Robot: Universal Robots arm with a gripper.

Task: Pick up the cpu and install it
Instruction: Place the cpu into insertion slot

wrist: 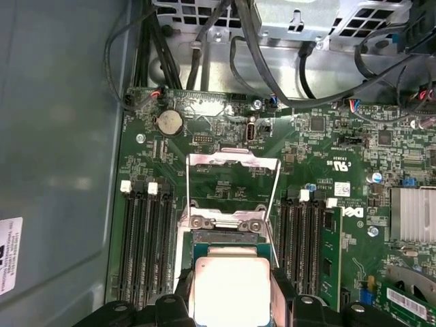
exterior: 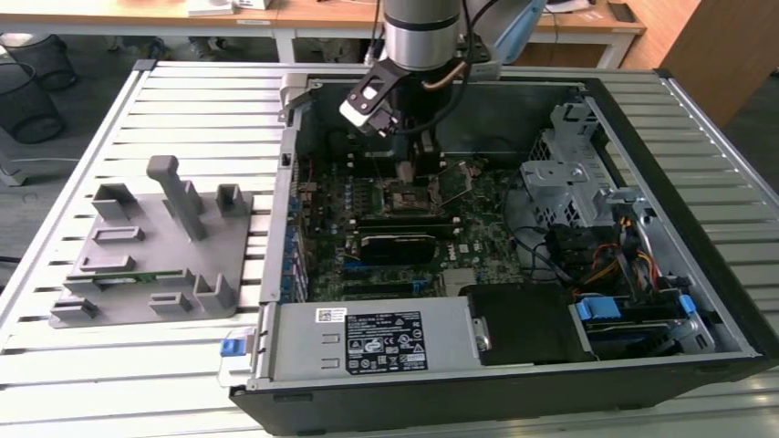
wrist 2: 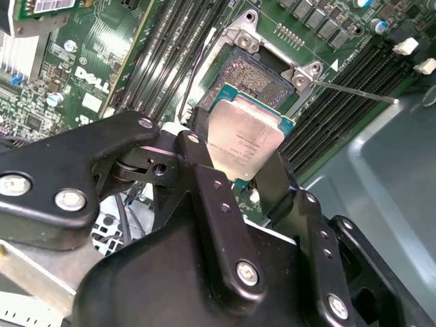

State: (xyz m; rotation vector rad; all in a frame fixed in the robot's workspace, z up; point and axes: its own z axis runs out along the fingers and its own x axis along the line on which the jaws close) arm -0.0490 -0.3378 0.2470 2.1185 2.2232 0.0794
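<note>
Exterior view, upper centre: the arm (exterior: 420,36) reaches straight down into the computer case (exterior: 487,401), its claw (wrist 2: 237,163) clamping the cpu (wrist 2: 246,136) just above the open socket (wrist 2: 262,71).

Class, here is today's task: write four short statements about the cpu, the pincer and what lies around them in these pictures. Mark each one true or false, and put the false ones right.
1. The pincer grips the cpu between its fingers. True.
2. The cpu lies seated in the socket. False: it is in the pincer's grip close over the socket, whose contact field shows bare in the second wrist view.
3. The socket's metal frame is folded open. True.
4. The grey holder stands inside the computer case. False: it rests on the slatted table outside the case, on the exterior view's left.
</note>
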